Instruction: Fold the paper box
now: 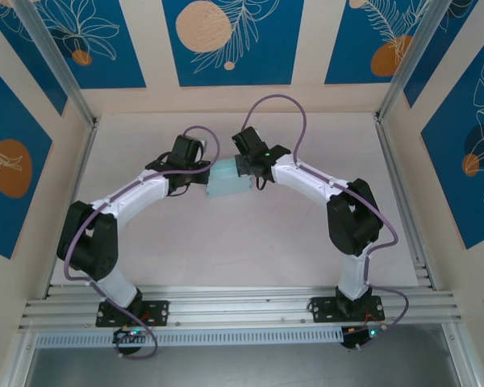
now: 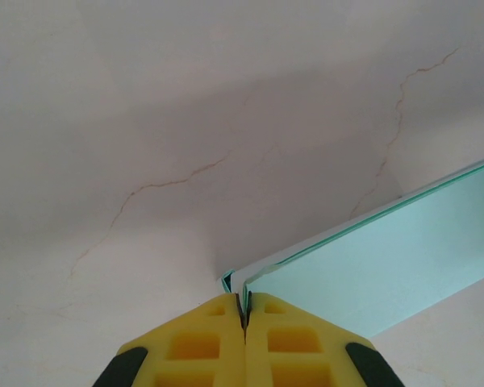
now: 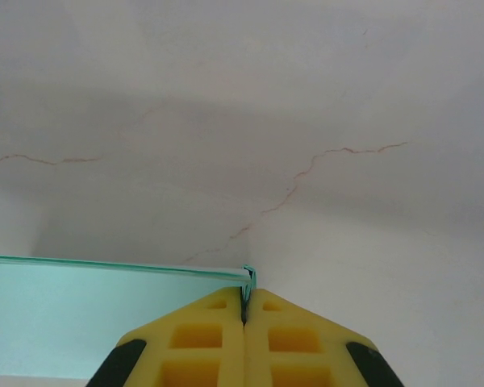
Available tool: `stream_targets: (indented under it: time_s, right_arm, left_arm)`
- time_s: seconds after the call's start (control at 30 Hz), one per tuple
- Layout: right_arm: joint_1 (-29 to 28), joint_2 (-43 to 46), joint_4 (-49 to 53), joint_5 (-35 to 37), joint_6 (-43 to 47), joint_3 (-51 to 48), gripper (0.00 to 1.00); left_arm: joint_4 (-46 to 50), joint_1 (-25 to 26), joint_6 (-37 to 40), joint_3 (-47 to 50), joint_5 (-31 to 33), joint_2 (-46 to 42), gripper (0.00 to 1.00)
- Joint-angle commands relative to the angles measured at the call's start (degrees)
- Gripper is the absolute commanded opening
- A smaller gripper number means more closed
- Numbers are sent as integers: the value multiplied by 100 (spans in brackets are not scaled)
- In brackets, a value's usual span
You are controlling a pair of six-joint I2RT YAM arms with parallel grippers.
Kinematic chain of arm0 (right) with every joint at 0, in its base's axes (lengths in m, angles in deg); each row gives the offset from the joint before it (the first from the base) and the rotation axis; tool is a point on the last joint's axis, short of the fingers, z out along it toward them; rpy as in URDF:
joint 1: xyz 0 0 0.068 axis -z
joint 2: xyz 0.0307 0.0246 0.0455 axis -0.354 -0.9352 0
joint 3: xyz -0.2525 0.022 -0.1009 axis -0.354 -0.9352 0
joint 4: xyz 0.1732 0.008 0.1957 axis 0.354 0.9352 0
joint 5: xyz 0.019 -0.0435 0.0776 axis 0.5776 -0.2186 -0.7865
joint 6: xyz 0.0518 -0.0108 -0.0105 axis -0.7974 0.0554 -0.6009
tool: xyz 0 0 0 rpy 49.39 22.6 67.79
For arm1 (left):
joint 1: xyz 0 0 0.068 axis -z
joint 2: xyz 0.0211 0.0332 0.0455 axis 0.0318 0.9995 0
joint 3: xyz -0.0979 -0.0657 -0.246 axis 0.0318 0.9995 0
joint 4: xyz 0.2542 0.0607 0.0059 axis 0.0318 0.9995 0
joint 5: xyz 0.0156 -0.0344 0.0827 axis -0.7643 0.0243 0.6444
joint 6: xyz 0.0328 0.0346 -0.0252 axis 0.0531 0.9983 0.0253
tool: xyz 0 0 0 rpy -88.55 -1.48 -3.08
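Paper box point(image 1: 228, 181) is btwn the 2 grippers, approx midway btwn the worktop's point(image 1: 226, 258) L and R edges, in its far half but well short of the far edge. It is pale light-blue thin card and reads as 1 small flat-sided block from the top cam. Can't tell whether it touches the worktop or is held clear of it.

L gripper point(image 1: 203, 174) is clenched on the box's L end. In the L wrist view its yellow pads point(image 2: 198, 347) meet w/ no gap, and a folded corner of the card is nipped in the seam. From there the box runs up and to the R, out of frame, w/ 2 layers showing along its top edge.

R gripper point(image 1: 244, 171) is clenched on the box's R end. In the R wrist view its pads point(image 3: 290, 347) are pressed tight on a card corner, and the card runs L out of frame.

Both arms bow inward from the near edge, fingertips facing each other across the box. Worktop is off-white w/ thin brownish hairline cracks point(image 2: 169, 181).
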State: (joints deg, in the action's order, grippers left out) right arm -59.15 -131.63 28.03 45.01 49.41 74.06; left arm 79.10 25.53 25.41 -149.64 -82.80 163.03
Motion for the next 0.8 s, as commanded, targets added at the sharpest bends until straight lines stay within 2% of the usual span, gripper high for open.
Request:
stream_targets:
  time_s: [0.0, 0.3, 0.77]
  right_arm:
    - [-417, -114, 95, -1036, -130, -121, 0]
    - [-456, 122, -432, -796, -49, -933, 0]
    - [-527, 114, -389, -773, 57, -877, 0]
  left_arm:
    - [-321, 361, -23, 104, -635, 209, 0]
    - [-453, 370, -102, 276, -618, 193, 0]
    - [-894, 383, -622, 352, -861, 212, 0]
